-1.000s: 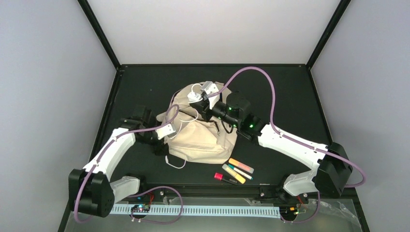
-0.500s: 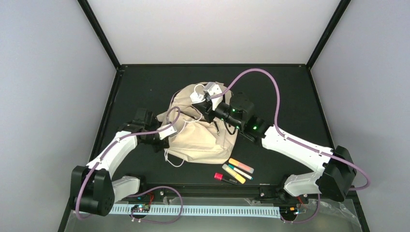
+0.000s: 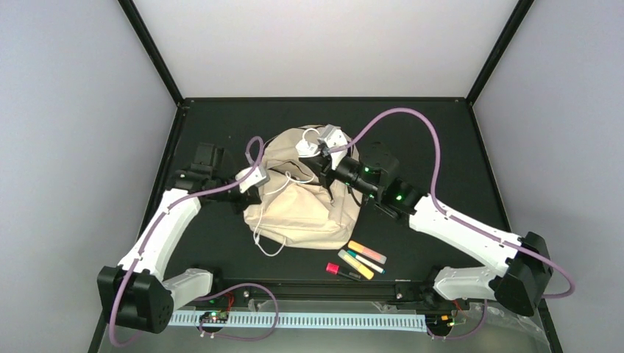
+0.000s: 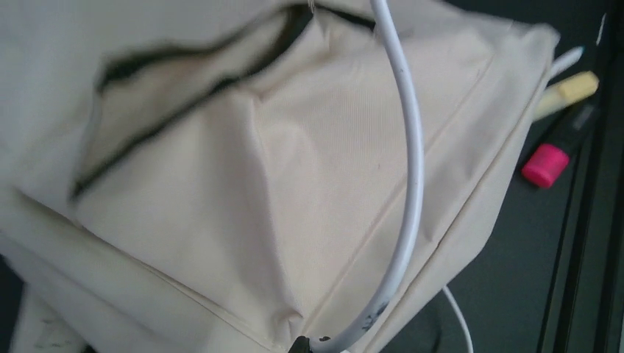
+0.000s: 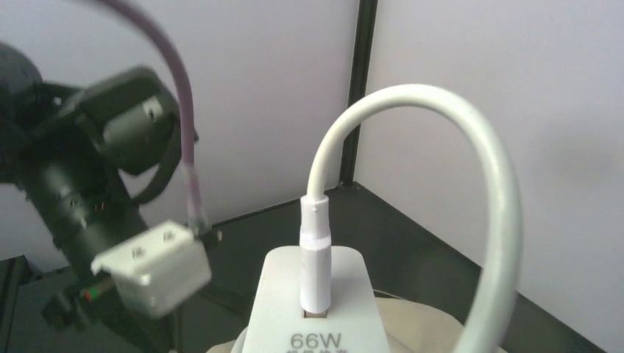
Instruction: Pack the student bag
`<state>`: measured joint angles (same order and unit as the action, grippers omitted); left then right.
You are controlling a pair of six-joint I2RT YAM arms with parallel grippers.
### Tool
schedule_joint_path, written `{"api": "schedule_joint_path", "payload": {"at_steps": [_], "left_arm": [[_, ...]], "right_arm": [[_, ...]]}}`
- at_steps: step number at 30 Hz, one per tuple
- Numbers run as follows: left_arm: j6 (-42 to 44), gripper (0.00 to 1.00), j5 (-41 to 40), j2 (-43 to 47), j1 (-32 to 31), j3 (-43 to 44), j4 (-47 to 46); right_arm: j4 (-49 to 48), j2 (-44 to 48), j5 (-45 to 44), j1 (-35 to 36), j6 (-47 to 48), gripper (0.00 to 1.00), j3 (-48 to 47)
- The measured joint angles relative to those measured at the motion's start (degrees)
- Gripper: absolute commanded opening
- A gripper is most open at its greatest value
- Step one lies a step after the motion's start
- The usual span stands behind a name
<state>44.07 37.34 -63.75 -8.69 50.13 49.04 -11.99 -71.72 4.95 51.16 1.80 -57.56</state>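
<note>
The student bag (image 3: pixel 305 209), cream fabric, lies in the middle of the black table. In the left wrist view its cloth (image 4: pixel 221 206) fills the picture, with a dark zipper opening (image 4: pixel 184 88) gaping. My right gripper (image 3: pixel 316 158) is shut on a white charger (image 3: pixel 310 149) above the bag's far end; the charger (image 5: pixel 316 309) reads 66W and its fingers are hidden beneath it. A white cable (image 5: pixel 471 169) loops out of it. The cable (image 4: pixel 408 184) crosses the bag and ends in my left gripper (image 4: pixel 309 346), which is shut on it at the bag's left edge (image 3: pixel 257 187).
Several highlighters and pens (image 3: pixel 360 259) lie in front of the bag on the right, with a pink-capped marker (image 3: pixel 333 269) nearest the front rail. The same pink cap (image 4: pixel 544 165) shows past the bag's edge. More cable (image 3: pixel 265 246) trails off the bag's near left corner.
My left gripper has closed on the white cable and moved away from the front edge. The right arm has carried the charger slightly right.
</note>
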Motion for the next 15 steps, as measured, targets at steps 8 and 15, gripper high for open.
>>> {"api": "schedule_joint_path", "payload": {"at_steps": [8,15], "left_arm": [[-4.35,0.02,6.71,-0.46,-0.5,27.78,7.15],[-9.66,0.02,11.5,-6.95,-8.04,56.54,7.78]], "right_arm": [[3.69,4.83,6.23,-0.79,4.22,0.09,-0.92],[8.04,4.94,12.26,-0.87,8.87,0.12,-7.37]]}}
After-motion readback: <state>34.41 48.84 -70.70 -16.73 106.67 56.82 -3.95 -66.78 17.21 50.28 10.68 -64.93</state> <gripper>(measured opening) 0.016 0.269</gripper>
